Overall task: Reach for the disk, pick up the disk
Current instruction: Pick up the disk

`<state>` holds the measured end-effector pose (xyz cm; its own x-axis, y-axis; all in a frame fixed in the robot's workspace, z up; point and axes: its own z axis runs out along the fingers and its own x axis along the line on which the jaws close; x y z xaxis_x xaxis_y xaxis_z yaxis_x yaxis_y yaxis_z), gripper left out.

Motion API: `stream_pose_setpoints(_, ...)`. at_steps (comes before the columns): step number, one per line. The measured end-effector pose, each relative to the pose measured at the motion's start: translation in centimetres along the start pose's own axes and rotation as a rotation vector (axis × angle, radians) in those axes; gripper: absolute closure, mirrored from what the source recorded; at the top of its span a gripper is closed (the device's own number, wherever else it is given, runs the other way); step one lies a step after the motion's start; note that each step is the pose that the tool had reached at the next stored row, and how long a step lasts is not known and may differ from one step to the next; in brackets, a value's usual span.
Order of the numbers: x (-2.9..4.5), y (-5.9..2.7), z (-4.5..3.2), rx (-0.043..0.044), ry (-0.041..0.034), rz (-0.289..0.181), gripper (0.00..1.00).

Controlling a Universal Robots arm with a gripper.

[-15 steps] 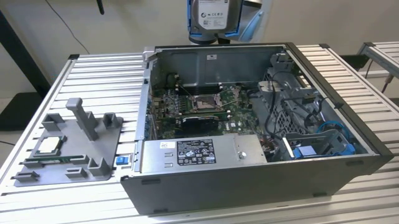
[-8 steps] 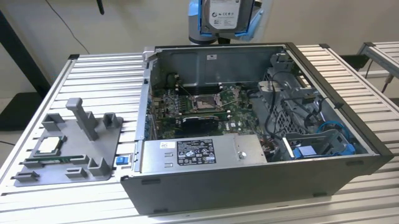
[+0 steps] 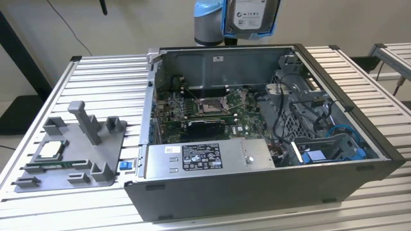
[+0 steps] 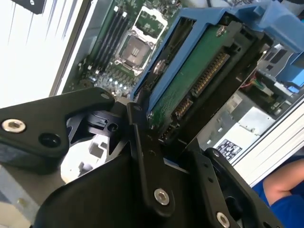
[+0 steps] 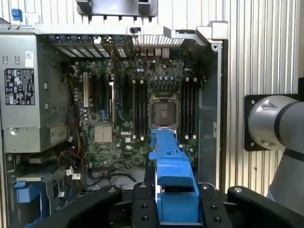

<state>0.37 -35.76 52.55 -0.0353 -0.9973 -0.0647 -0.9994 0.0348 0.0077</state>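
Disk: the disk (image 3: 251,18), silver with a white label and a blue bracket, hangs in the air above the far wall of the open case (image 3: 257,192), clear of everything inside it. In the second wrist view its green board side and connector edge (image 4: 199,80) face the camera.
Tool: the tool (image 4: 159,128) is clenched on the disk; its black fingers (image 4: 142,142) press the blue bracket from both sides, as seen in both wrist views. In the first wrist view the bracket (image 5: 173,180) stands edge-on between them.
Why held so: gripping the plastic frame keeps the fingers off the bare board and connector, by my judgement, and the narrow edges give two flat parallel faces to squeeze.
Arm pose: the wrist sits high above the case, looking down into it; a grey joint (image 5: 275,123) shows beside the case over the slatted surface (image 3: 96,77).
Task state: the pick-up looks done, the disk lifted free and carried.
Case: motherboard with an empty socket (image 5: 164,111), power supply (image 3: 192,159) at the near side, blue bay parts (image 3: 321,154) at the exterior view's right.
Elsewhere: a grey tray (image 3: 74,151) with upright posts lies on the surface at the exterior view's left, a small square chip (image 3: 50,150) on it.
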Motion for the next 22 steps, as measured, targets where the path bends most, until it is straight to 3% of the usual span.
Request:
stream_pose_setpoints(17, -0.26, -7.5, -0.05, -0.0001, 0.0, 0.0, 1.0)
stream_pose_setpoints(22, -0.31, -8.8, -0.05, 0.0, -0.0001, 0.0, 1.0)
